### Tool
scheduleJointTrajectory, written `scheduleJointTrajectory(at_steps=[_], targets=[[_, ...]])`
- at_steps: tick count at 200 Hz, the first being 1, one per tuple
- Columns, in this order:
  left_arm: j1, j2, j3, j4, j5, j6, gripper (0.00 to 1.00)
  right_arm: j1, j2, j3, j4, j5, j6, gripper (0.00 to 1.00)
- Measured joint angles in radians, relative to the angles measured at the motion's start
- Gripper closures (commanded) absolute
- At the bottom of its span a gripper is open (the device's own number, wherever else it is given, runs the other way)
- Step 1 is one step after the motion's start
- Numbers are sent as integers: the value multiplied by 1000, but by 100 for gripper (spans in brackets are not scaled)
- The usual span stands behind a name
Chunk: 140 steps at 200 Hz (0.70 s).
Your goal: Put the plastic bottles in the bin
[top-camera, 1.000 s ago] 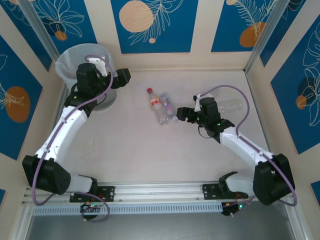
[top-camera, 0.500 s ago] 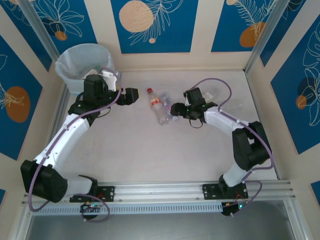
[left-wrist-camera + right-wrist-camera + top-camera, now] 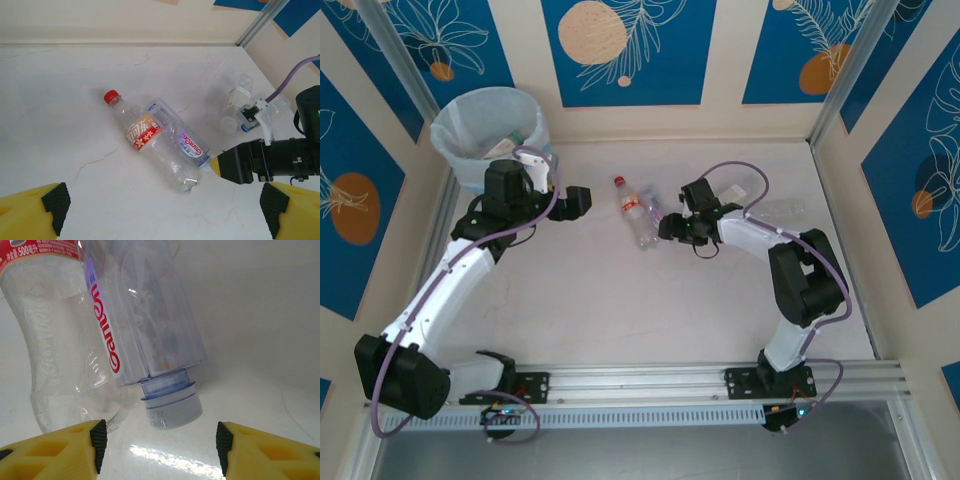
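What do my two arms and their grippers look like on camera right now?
The left arm and right arm have white links with bulky black joints. A purple cable loops off each wrist. The left gripper and right gripper have black bodies. Their fingers are yellow, tipped with black pads.

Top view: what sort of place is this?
Most likely a robot test cell, not a home: a pale table boxed in by blue leaf-print panels, left arm and right arm on an aluminium rail, plastic bottles staged near a lined bin.
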Motion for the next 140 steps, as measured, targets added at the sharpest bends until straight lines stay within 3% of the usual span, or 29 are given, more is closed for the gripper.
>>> scheduleJointTrajectory(at_steps=[140], targets=[[0, 0, 0, -8, -29, 0, 1, 20, 105, 62, 13, 16, -83, 48]])
